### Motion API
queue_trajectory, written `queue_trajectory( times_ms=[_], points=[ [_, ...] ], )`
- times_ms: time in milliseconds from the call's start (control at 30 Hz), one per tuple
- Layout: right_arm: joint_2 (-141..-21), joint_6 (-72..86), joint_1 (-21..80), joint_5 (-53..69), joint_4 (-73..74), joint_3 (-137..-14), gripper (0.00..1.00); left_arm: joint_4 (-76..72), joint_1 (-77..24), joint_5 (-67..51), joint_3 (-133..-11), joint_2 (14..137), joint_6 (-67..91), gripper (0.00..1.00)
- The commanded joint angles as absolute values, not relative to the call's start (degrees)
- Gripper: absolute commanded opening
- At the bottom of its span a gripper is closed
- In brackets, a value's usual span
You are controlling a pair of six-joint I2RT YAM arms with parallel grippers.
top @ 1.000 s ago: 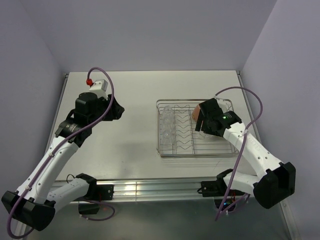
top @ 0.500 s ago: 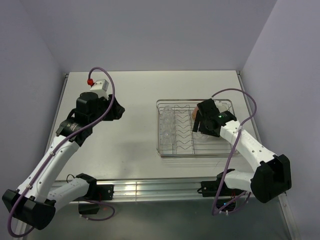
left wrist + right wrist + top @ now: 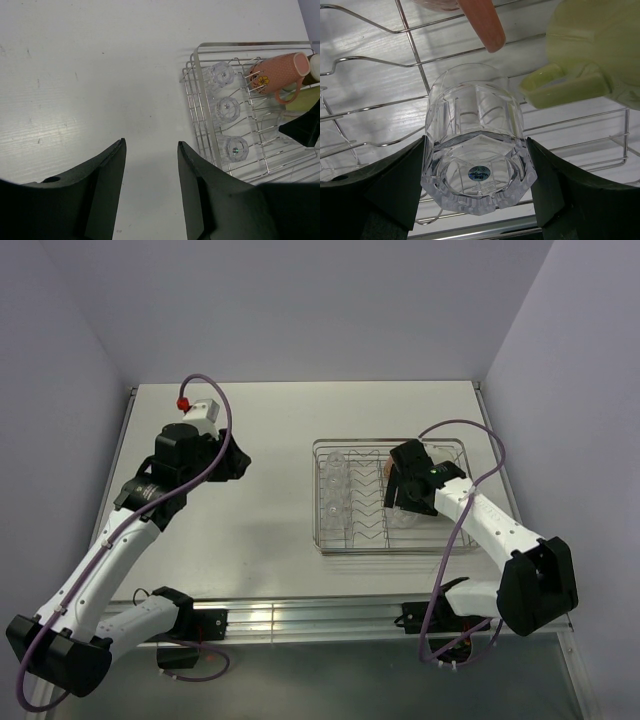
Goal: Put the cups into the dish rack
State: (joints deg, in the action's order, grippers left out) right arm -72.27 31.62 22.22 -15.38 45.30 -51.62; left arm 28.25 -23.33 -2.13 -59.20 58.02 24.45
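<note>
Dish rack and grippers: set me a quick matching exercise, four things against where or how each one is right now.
Things:
1. pink mug
2. three tumblers
3. fourth tumbler
4. left gripper

Places or states:
A. open above the bare table
B. clamped in the right gripper
C. lying on its side in the dish rack
D. in a row along one side of the rack

Pairs: 1-C; 2-D; 3-B; 4-A
</note>
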Motion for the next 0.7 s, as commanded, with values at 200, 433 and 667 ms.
queue_trajectory(
  times_ms=[200, 433, 667],
  points=[
    [-72.5, 30.7, 21.8, -16.0, 43.4, -51.2, 0.92, 27.3, -23.2, -3.5, -58.9, 58.5, 23.3, 0.51],
    [-71.8, 30.6, 21.9, -15.8, 44.2, -51.9, 0.97, 27.2, -23.2, -3.7, -58.9, 58.7, 23.3, 0.51],
    [-67.9, 30.8, 21.9, -16.3, 47.1, -54.3, 1.00, 27.2, -23.2, -3.4, -58.7, 58.7, 23.5, 0.51]
  ],
)
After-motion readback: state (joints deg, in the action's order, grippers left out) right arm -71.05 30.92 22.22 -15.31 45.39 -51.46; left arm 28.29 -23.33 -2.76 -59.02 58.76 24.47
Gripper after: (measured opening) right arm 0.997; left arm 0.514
